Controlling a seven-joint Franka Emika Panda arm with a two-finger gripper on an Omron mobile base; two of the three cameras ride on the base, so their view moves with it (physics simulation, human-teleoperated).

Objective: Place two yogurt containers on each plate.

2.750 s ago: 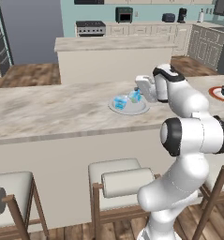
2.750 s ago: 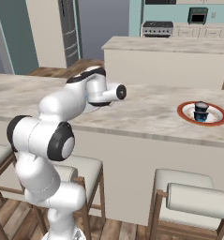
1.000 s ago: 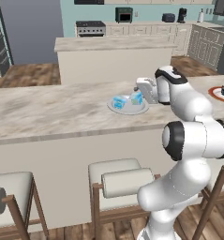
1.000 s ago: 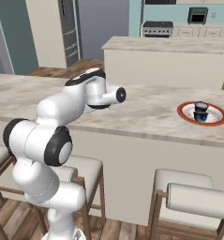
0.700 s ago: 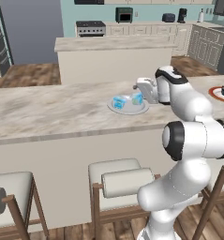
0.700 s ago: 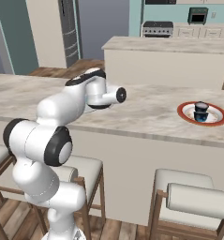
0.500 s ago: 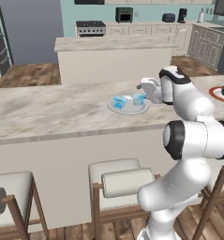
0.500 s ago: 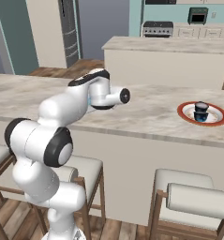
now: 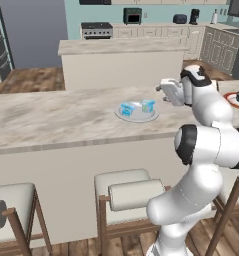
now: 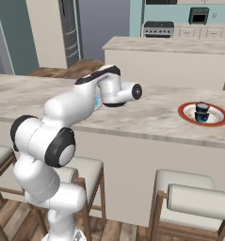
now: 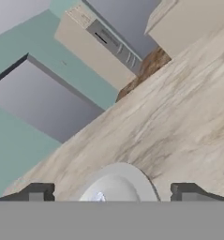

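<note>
The pale grey-white plate (image 9: 137, 116) lies on the near counter with two light blue yogurt containers (image 9: 126, 109) (image 9: 148, 105) standing on it. My gripper (image 9: 160, 91) hovers just right of and above that plate, open, with nothing between its fingers. The hand view has the same plate's rim (image 11: 132, 176) low between the widely spread fingertips (image 11: 38, 192) of the gripper (image 11: 113, 194). Far right on the counter sits the orange-red rimmed plate (image 10: 215, 120) with two dark yogurt containers (image 10: 201, 112) on it. In the right base view my own arm hides the gripper.
A second counter island (image 9: 126, 47) runs behind the near counter (image 9: 51, 120). Padded stools (image 9: 133, 192) stand along the counter's front edge. A stove and cabinets line the far wall.
The jaws have gone from partly closed to wide open, letting go of a light blue container on the pale plate. The hand has drawn back up and to the right.
</note>
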